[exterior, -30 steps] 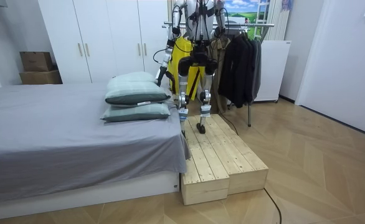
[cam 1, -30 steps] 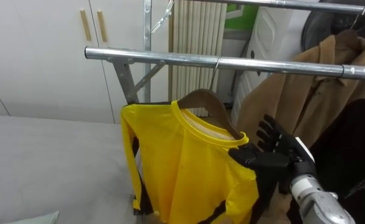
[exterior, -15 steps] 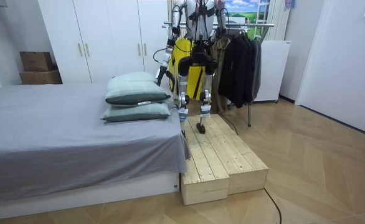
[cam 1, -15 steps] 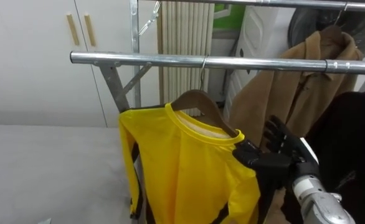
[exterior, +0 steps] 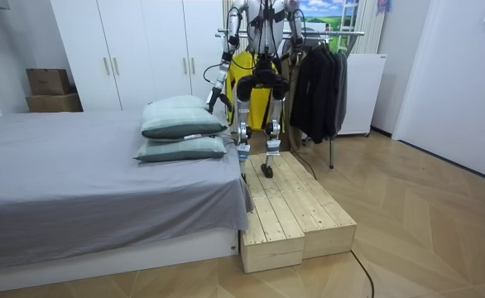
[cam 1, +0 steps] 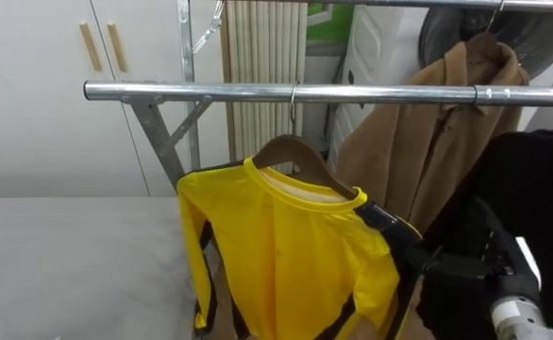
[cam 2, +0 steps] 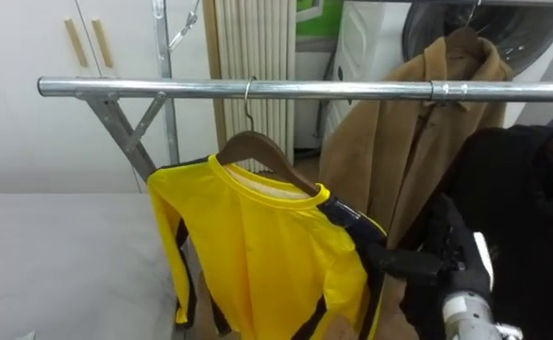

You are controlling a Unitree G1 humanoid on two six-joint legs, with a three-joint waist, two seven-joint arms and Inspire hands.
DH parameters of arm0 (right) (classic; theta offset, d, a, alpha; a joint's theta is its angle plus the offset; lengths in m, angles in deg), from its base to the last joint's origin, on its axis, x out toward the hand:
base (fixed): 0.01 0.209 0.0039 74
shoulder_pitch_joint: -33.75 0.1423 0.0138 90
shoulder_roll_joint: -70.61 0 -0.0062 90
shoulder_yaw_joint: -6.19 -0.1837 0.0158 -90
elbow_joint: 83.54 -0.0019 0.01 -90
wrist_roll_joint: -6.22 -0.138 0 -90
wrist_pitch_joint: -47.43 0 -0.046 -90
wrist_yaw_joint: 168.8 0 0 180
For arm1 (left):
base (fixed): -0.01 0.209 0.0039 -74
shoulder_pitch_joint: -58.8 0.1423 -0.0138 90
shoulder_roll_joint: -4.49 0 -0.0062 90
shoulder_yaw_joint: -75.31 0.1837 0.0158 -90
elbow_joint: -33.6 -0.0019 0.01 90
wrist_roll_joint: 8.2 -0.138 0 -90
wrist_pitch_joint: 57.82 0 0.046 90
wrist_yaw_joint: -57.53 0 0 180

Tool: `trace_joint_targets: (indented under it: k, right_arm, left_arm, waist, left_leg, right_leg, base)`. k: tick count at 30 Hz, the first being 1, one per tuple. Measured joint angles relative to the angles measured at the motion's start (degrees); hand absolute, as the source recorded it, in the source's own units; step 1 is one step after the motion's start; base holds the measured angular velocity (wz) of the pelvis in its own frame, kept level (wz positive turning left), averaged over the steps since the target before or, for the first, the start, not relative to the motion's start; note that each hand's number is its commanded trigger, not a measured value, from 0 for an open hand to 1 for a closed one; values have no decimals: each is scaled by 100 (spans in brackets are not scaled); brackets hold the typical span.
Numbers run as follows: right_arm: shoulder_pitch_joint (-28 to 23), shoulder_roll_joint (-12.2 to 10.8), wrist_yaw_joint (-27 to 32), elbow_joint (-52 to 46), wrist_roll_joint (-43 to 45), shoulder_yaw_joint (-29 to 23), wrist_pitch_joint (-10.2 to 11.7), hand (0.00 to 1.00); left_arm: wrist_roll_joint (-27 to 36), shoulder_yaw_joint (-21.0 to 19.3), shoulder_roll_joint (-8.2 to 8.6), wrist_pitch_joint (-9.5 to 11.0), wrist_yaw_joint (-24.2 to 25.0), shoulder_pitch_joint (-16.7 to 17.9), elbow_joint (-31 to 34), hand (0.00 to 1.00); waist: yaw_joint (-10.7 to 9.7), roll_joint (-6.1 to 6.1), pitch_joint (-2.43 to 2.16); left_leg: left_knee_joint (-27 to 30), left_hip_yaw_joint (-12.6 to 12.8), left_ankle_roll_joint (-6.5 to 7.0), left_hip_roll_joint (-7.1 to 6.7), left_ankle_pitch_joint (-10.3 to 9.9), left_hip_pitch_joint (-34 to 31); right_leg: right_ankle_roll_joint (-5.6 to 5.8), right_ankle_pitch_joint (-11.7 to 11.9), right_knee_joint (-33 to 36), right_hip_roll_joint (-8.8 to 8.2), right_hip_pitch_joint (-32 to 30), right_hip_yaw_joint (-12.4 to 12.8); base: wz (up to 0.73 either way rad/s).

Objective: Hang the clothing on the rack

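One yellow shirt [cam 1: 286, 255] is hung on a wooden hanger [cam 1: 300, 153], which is hooked over the metal rail [cam 1: 163, 92] at mid-frame. At the lower right, the right hand [cam 1: 479, 267] is held just beside the shirt's shoulder. Its fingers are straight and unclenched, one fingertip seems to touch the fabric's edge, and nothing is grasped. A tan coat [cam 1: 418, 142] is hung at the upper right.
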Motion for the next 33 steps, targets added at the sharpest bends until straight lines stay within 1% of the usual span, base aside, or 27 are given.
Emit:
trace_joint_targets:
  k: [3, 7, 11, 13, 15, 18, 20, 24, 27, 28, 32, 33]
  right_arm:
    - [-166, 0, -4, 7, 37, -31, 0, 0]
    - [-326, 0, -8, 36, 61, -120, 23, 0]
    - [-533, -3, -51, 166, 74, -131, 52, 0]
    - [-790, -67, -112, 179, 200, -131, 51, 0]
    - [-941, -113, -182, 261, 243, -127, 50, 0]
    - [-1019, -158, -302, 604, 309, -125, 35, 0]
    - [-1021, -225, -322, 810, 291, -117, 37, 0]
    - [-1017, -377, -374, 1554, 237, 1, 50, 0]
    - [-1042, -441, -439, 2116, 228, 93, 71, 0]
    - [-1108, -486, -478, 2248, 207, 96, 72, 0]
    - [-1156, -532, -577, 2615, 64, 141, 77, 0]
    - [-1158, -531, -615, 2771, -71, 178, 137, 0]
  left_arm:
    - [0, -61, 17, 0, 0, 10, 0, 0]
    - [0, -126, 35, 1, 10, 49, 0, 0]
    - [-1, -113, 36, 8, 17, 53, 4, 0]
    - [-12, -123, 43, 8, 17, 69, 31, 0]
    - [-11, -123, 43, 8, 17, 77, 32, 0]
    - [-4, -121, 43, 8, 17, 82, 38, 0]
    - [2, -115, 48, 8, 17, 93, 38, 0]
    - [2, -106, 79, 8, 15, 104, 37, 0]
    - [0, -100, 102, 8, 14, 110, 34, 0]
    - [0, -97, 112, 8, 14, 115, 33, 0]
    - [4, -33, 142, 11, 14, 134, 28, 0]
    - [18, 7, 150, 46, 14, 188, 27, 0]
  waist:
    - [-56, 5, 3]
    - [-73, 7, 6]
    - [-76, 5, 7]
    - [-87, 2, 8]
    - [-110, 3, 9]
    - [-123, 9, 12]
    - [-123, 11, 12]
    - [-120, 21, 15]
    - [-125, 43, 13]
    - [-125, 52, 11]
    - [-121, 109, 7]
    - [-120, 130, 13]
  left_leg:
    - [-4, 77, 1, 6, -1, 15]
    - [-24, 198, 15, 8, -11, 91]
    - [-10, 202, 21, 1, -15, 102]
    - [-8, 208, 29, 2, -20, 98]
    - [-7, 208, 54, 2, -35, 94]
    - [7, 213, 62, 3, -40, 83]
    - [8, 230, 62, 3, -40, 91]
    - [5, 249, 65, 2, -42, 92]
    - [6, 250, 71, -2, -48, 89]
    - [6, 249, 63, -2, -50, 91]
    - [-5, 271, 53, -4, -52, 116]
    - [-35, 296, 52, -3, -51, 176]
  right_leg:
    - [3, 6, 6, 15, -8, 65]
    - [10, -3, 93, 37, -12, 167]
    - [12, -5, 109, 24, -3, 162]
    - [13, -5, 106, 24, -3, 163]
    - [13, -5, 105, 22, -2, 160]
    - [14, -5, 89, 21, -2, 170]
    - [14, -4, 87, 27, -3, 197]
    - [24, 5, 80, 31, -6, 218]
    - [29, 8, 70, 30, -3, 214]
    - [39, 15, 75, 30, -4, 213]
    - [39, 15, 75, 41, 5, 255]
    - [39, 15, 74, 49, 43, 280]
  base:
    - [-11]
    - [-15]
    - [0]
    - [0]
    - [0]
    - [-1]
    - [-6]
    - [-2]
    - [0]
    - [0]
    - [-4]
    - [-6]
